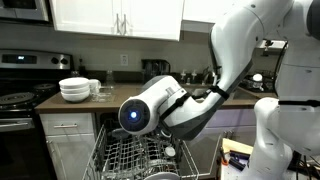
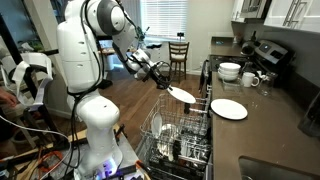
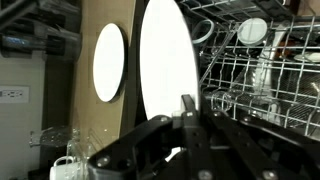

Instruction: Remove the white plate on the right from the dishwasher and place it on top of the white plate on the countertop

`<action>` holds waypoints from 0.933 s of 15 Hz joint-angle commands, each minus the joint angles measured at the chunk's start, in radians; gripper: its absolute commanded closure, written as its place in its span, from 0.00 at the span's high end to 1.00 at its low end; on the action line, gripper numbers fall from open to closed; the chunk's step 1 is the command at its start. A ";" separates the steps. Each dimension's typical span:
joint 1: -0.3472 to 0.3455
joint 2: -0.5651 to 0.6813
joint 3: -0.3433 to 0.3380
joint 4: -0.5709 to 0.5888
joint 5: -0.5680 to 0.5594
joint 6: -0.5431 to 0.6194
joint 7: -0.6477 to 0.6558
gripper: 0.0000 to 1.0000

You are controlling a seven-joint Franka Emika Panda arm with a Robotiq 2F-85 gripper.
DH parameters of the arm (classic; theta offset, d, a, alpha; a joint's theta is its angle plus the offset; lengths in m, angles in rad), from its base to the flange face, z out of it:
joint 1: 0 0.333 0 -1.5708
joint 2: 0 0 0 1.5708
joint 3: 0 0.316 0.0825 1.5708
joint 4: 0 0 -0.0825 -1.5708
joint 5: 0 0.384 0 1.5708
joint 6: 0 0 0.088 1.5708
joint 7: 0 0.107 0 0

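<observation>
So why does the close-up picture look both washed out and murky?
Wrist view: the round white plate in the black gripper is overexposed and featureless, while the gripper itself, close to the lens, is dark and blurred. In an exterior view, the bright window is blown out too.

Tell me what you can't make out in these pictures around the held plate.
- Exterior view: the gripper is too small to show its grip on the held plate.
- Exterior view: the arm hides both.
- Wrist view: the dark gripper covers the plate's lower edge, and what sits in the rack is blurred.
</observation>
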 commanded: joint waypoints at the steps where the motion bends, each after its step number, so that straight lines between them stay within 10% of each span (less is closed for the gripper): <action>1: 0.022 -0.034 0.025 -0.026 -0.103 -0.083 0.109 0.02; 14: 0.016 -0.013 0.036 -0.063 -0.194 -0.084 0.413 0.07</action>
